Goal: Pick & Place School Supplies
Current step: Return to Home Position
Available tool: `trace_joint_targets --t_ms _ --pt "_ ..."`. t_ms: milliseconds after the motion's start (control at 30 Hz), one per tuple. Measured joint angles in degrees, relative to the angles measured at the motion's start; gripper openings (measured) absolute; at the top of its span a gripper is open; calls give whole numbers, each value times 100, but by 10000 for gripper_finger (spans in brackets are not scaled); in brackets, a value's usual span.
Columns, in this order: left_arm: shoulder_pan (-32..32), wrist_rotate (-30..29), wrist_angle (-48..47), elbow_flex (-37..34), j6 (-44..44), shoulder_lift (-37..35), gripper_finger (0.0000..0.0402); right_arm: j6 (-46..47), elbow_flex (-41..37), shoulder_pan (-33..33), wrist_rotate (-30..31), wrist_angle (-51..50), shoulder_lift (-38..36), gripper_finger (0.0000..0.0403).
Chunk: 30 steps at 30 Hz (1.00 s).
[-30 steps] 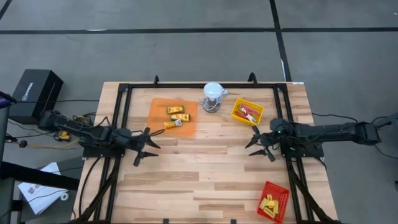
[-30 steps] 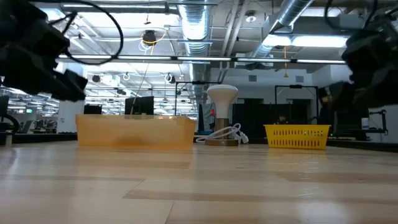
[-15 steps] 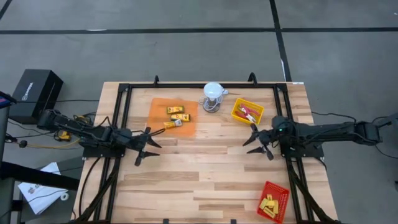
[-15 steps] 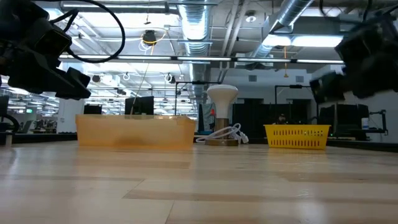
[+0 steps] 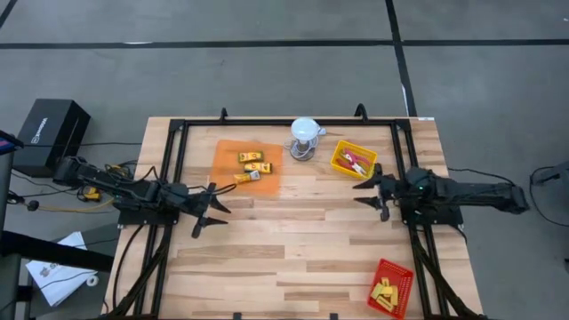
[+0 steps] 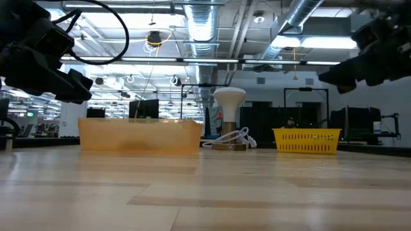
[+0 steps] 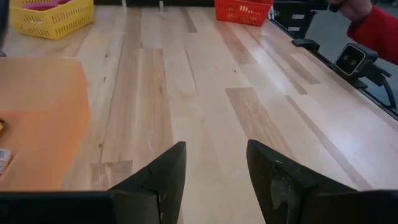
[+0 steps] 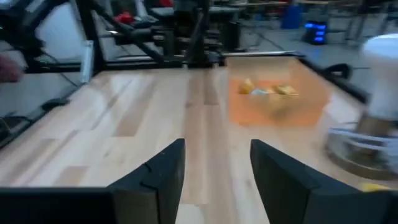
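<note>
Yellow packets with dark labels (image 5: 252, 158) lie on the orange tray (image 5: 228, 156), one more (image 5: 246, 178) at the tray's near edge. A red-handled tool lies in the yellow tray (image 5: 340, 160). Small yellow blocks (image 5: 385, 292) sit in the red tray (image 5: 402, 274). My left gripper (image 5: 213, 212) hangs open over bare table near the orange tray's near left corner. My right gripper (image 5: 369, 195) hangs open just on the near side of the yellow tray. In the right wrist view the packets (image 8: 267, 89) lie far ahead of the fingers.
A white domed object (image 5: 305, 135) with a coiled cable stands between the orange and yellow trays at the far edge. Black rails (image 5: 169, 169) run along the table's left and right sides. Bare wood (image 5: 293, 231) stretches between the two grippers. A red sleeve (image 7: 376, 31) shows beyond the table.
My right gripper has moved toward the table's far edge, closing on the yellow tray, and has turned about so that its fingers point more toward the table's left. It stays open. My left arm has kept still.
</note>
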Motion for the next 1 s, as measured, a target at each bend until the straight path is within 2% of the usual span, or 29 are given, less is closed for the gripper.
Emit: trace_joint_targets --t_ms 133,200,400,733,1000 --pt "0 2 -9 0 -7 4 163 -15 435 448 1593 -1799 -830 173" --pt "0 2 -13 0 31 4 163 -48 455 608 1966 -1919 -803 171" --pt "0 -73 96 0 82 -7 163 -236 393 1080 1410 -1611 -800 169" --pt "0 -98 121 0 328 -7 163 -454 426 1545 1623 -1804 -564 173" --pt "0 -781 -99 0 359 4 163 -587 438 1548 1819 -1873 -455 169"
